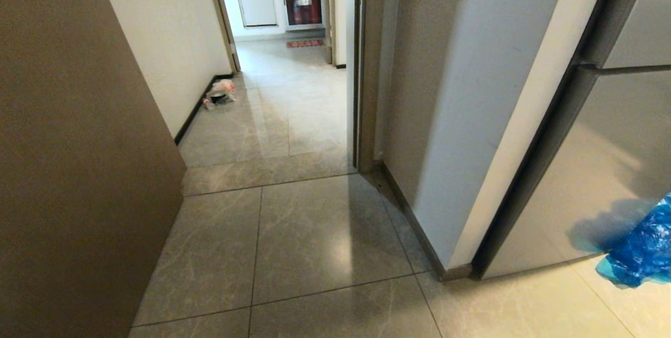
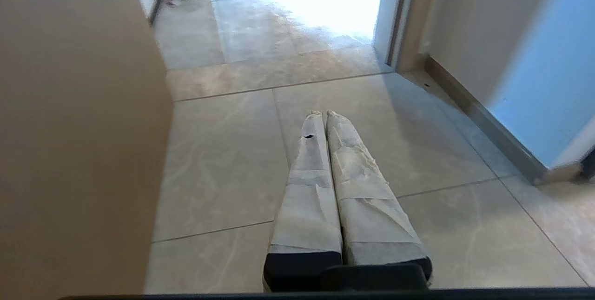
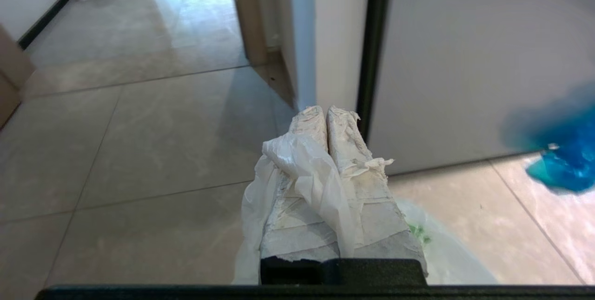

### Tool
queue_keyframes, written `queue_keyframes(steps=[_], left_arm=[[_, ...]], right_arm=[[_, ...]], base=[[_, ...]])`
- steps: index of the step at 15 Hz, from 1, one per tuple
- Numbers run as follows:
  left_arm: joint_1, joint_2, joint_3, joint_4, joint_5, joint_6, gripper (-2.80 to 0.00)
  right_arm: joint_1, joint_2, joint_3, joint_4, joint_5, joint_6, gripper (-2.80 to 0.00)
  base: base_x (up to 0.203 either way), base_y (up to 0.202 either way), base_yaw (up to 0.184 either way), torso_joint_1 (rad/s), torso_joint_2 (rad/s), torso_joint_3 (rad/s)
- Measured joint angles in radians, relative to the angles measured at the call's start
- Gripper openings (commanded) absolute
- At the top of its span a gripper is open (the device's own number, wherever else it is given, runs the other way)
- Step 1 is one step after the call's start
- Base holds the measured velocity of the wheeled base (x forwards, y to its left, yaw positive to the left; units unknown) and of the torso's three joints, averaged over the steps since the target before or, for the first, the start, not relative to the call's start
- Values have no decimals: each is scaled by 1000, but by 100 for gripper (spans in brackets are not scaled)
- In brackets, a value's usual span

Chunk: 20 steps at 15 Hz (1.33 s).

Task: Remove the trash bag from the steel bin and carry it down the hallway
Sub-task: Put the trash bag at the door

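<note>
Clenched right pincer (image 3: pixel 325 114) grips the trash bag (image 3: pixel 311 170); left pincer (image 2: pixel 324 116) is clenched empty.

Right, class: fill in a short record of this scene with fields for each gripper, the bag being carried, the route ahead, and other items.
right gripper: fingers shut on the trash bag
left gripper: fingers shut, empty, above the floor
route: hallway ahead, through the open doorway
steel bin: not in view
other items: blue bag on the right; clear bag by the hallway wall
</note>
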Motion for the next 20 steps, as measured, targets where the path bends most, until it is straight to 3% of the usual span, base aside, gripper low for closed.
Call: queue_keyframes(steps=[9,20], left_arm=[[1,0,0,0,0,0,-280],[1,0,0,-1,0,0,-280]], right_arm=[[1,0,0,1,0,2,-280],[0,0,0,1,0,0,-280]], base=[[-1,-13,155,1,2,3],[0,-1,5,0,1,0]])
